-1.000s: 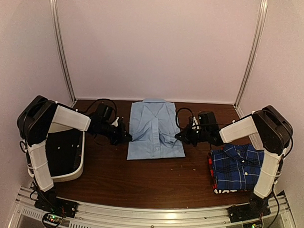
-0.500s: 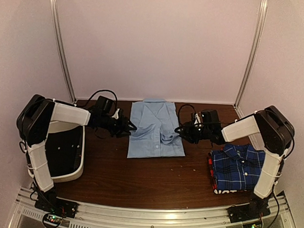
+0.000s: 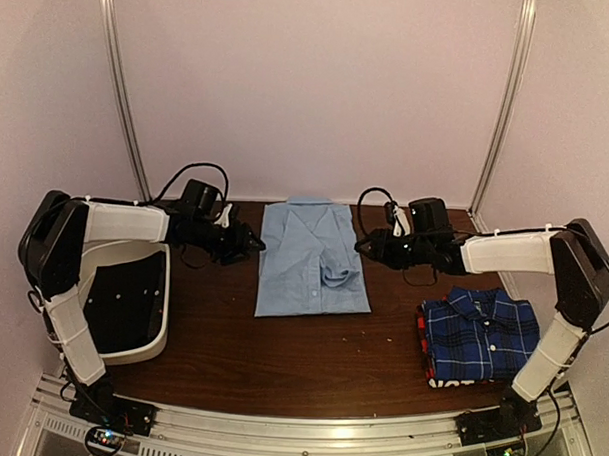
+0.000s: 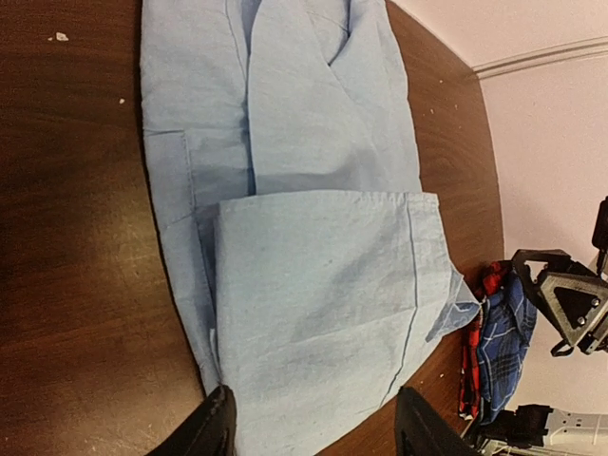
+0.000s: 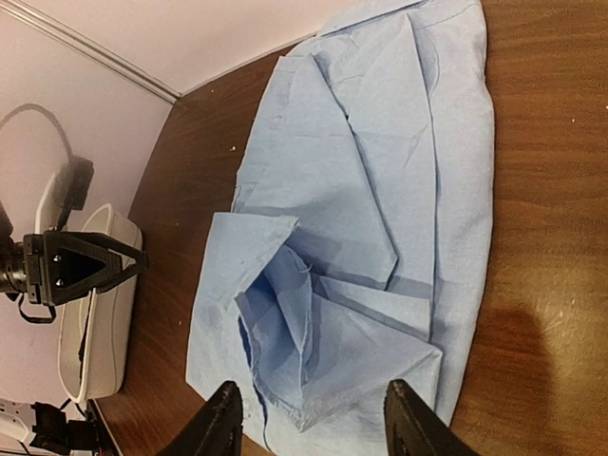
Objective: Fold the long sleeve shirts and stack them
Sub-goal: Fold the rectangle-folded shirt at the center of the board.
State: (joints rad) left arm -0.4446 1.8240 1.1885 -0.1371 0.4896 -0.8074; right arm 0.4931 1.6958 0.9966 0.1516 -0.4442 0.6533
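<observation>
Folded light blue shirt (image 3: 311,263) lies centre-far, loose flap bunched on right side. Flanking it, left gripper (image 3: 252,243) and right gripper (image 3: 363,247): fingers spread, grasping nothing. Best: pinch all layers both sides, lift level, land on plaid shirt (image 3: 478,336), near right.

Lab test booth: bare pale walls (image 3: 309,88); metal corner posts (image 3: 124,92); arm bases (image 3: 103,411) bolted to aluminium rail (image 3: 307,428).

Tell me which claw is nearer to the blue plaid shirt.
Right. The right claw hangs by the light blue shirt at its right edge, just beyond the plaid shirt and its far left corner; the left claw sits across the light blue shirt, at its left edge.
</observation>
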